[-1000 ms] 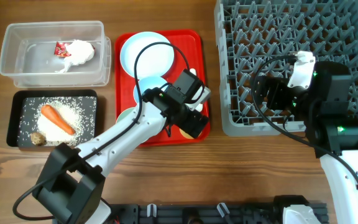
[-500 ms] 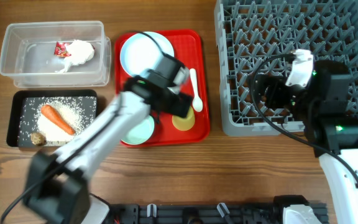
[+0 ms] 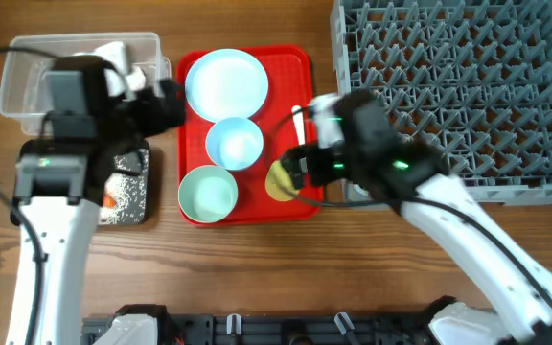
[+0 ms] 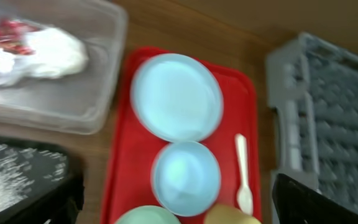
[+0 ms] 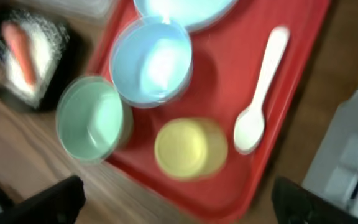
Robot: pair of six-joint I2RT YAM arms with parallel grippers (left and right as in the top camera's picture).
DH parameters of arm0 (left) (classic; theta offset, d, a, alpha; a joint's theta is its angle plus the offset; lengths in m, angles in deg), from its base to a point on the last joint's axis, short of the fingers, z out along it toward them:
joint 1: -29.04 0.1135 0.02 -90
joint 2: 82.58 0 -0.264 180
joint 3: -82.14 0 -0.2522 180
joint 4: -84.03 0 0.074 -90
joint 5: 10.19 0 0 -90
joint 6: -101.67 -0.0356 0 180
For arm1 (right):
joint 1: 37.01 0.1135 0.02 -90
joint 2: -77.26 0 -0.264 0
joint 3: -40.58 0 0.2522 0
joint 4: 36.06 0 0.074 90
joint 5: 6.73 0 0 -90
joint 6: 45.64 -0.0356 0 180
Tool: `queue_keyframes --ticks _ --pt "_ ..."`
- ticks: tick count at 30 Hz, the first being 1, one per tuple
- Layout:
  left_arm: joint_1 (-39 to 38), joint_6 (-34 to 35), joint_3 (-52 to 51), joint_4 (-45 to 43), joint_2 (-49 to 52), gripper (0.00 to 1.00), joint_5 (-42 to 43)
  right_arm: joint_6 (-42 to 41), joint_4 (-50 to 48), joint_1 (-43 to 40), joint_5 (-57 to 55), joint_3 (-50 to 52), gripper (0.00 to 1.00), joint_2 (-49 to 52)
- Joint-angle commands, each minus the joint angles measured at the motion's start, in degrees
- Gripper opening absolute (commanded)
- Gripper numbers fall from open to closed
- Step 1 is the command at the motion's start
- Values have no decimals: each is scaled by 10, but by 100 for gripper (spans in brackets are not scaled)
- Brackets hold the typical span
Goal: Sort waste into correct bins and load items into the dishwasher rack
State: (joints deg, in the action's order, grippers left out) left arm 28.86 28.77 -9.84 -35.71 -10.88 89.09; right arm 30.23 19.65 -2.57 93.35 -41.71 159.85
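Observation:
On the red tray lie a pale blue plate (image 3: 226,83), a blue bowl (image 3: 234,142), a green bowl (image 3: 208,192), a yellow cup (image 5: 188,148) and a white spoon (image 5: 260,93). My right gripper (image 3: 300,168) hovers open above the cup at the tray's right edge, holding nothing. My left gripper (image 3: 161,101) is open and empty by the clear tub (image 3: 27,57), facing the plate (image 4: 176,96). Tissue (image 4: 51,53) and a red wrapper (image 4: 11,34) lie in the tub. A carrot (image 5: 18,46) and rice rest in the black tray (image 5: 36,56). The grey rack (image 3: 468,86) stands at the right.
The red tray (image 3: 305,67) sits between the two bins and the rack. My left arm covers most of the black tray and part of the tub in the overhead view. Bare wooden table runs along the front.
My left arm has swung left, off the red tray to above the bins. My right arm has left the rack and come over the tray's right side. Both stay open.

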Motion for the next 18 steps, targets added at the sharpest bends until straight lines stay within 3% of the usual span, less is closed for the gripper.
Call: queue_keyframes --ticks 1,6,18 --pt "52 18 3 8 10 99 5 37 91 50 -150 -151 100 92" --pt "91 18 3 31 40 100 -7 73 182 59 -149 -273 99 226" --pt "117 18 3 56 98 100 -16 112 203 59 -59 -273 92 323"
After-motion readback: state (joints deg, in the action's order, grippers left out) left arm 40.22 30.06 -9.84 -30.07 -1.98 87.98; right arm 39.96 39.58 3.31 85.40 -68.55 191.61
